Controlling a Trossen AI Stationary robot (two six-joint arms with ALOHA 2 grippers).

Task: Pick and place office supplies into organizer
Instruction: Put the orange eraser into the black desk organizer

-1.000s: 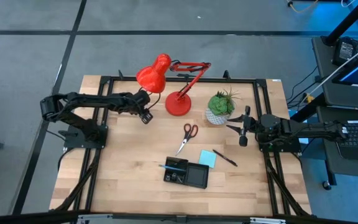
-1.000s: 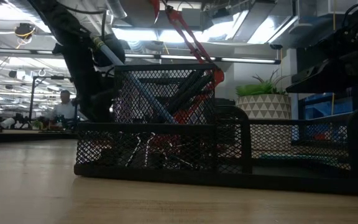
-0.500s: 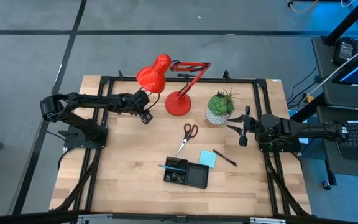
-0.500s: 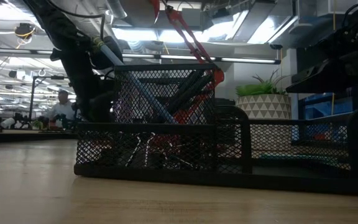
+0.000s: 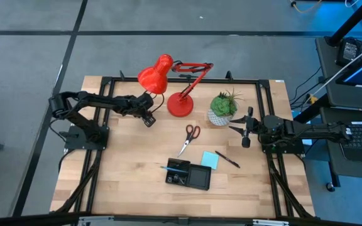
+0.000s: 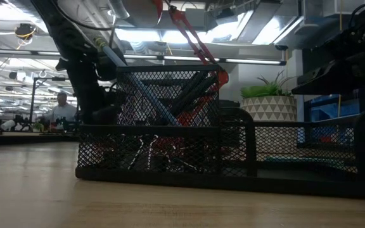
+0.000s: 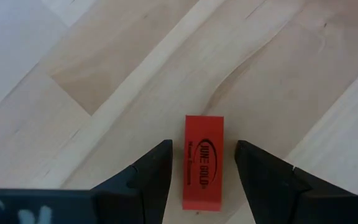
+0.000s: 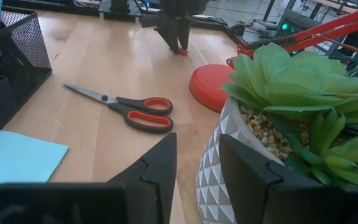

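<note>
On the table (image 5: 124,169), we see scissors (image 5: 189,137), sticky-note pad (image 5: 209,159) and pen (image 5: 229,159) outside the organizer (image 5: 189,176); left gripper (image 7: 202,163) straddles the red piece (image 7: 204,163), jaws wide, nothing held.

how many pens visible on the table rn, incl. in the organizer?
2. One dark pen lies loose on the table right of the sticky-note pad; one blue pen stands in the organizer. Mesh may hide more.
</note>
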